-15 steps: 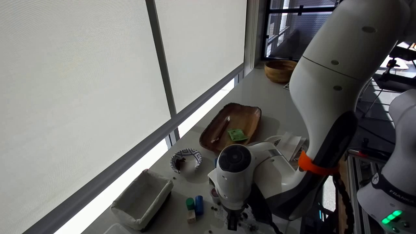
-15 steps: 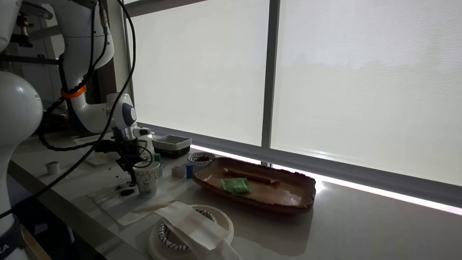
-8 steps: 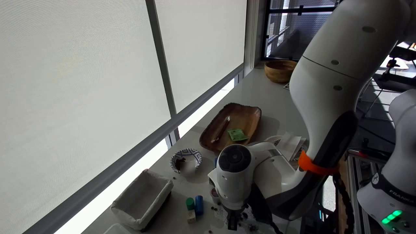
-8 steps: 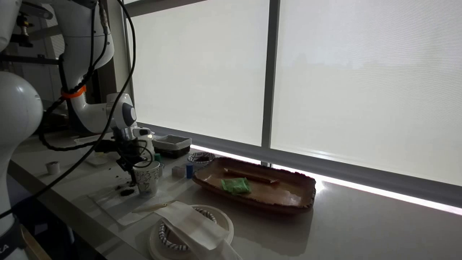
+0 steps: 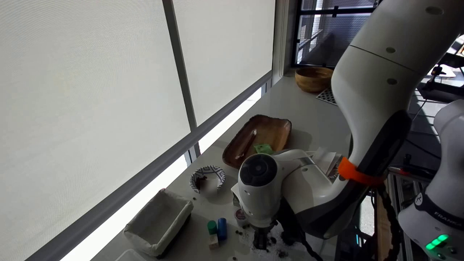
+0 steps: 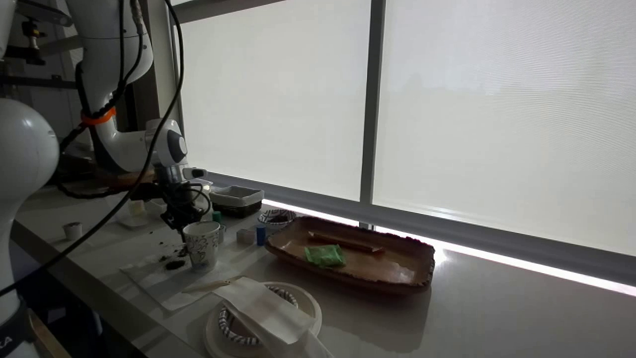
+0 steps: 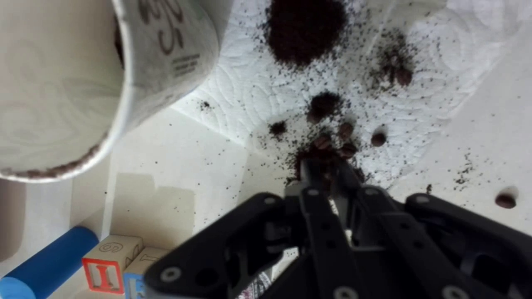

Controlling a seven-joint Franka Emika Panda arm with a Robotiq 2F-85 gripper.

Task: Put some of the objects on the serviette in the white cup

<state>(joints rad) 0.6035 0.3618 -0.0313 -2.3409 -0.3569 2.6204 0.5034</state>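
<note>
The white cup (image 7: 166, 54) with a brown print stands on the serviette, its mouth tilted into the left of the wrist view, with dark smears inside its rim. It also shows in an exterior view (image 6: 202, 248). The serviette (image 7: 245, 95) bears a big mound of dark coffee grounds (image 7: 305, 31), smaller clumps and several coffee beans (image 7: 378, 139). My gripper (image 7: 330, 166) points down beside the cup over a clump and beans. Its fingertips are close together with a narrow dark gap. I cannot tell whether something is between them. In an exterior view the gripper (image 5: 260, 241) hangs over the serviette.
Letter blocks (image 7: 112, 263) and a blue cylinder (image 7: 54, 261) lie near the cup. A lined basket (image 5: 159, 221), a patterned bowl (image 5: 207, 170) and a wooden tray (image 6: 392, 268) with a green packet (image 6: 325, 255) stand towards the window. A plate (image 6: 314, 308) lies beside the serviette.
From half a second ago to now, the gripper and arm have risen a little above the serviette. The cup and the other things have not moved.
</note>
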